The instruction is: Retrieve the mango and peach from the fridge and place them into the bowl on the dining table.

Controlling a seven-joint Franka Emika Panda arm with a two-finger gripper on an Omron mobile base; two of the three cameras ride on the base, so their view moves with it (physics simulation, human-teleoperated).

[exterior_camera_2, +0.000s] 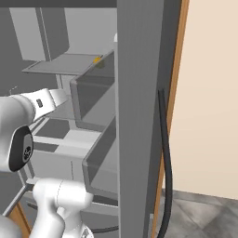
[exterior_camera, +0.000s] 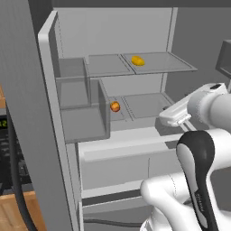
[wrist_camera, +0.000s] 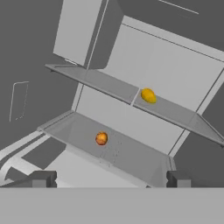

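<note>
Step in hand: reaching into the open fridge for the first fruit; nothing picked yet, by my reading.
Claw: the gripper is released, jaws spread wide with nothing between them, poised at the fridge opening.
Peach: the peach lies on the lower shelf, ahead of the claw and just left of its centre line, well apart from the fingertips.
Mango: the mango lies on the upper shelf, farther in and above the claw, to its right.
Next move: probably advance low toward the peach, centre the jaws around it, then clench.
Writing: no brand, label or text can be read.
</note>
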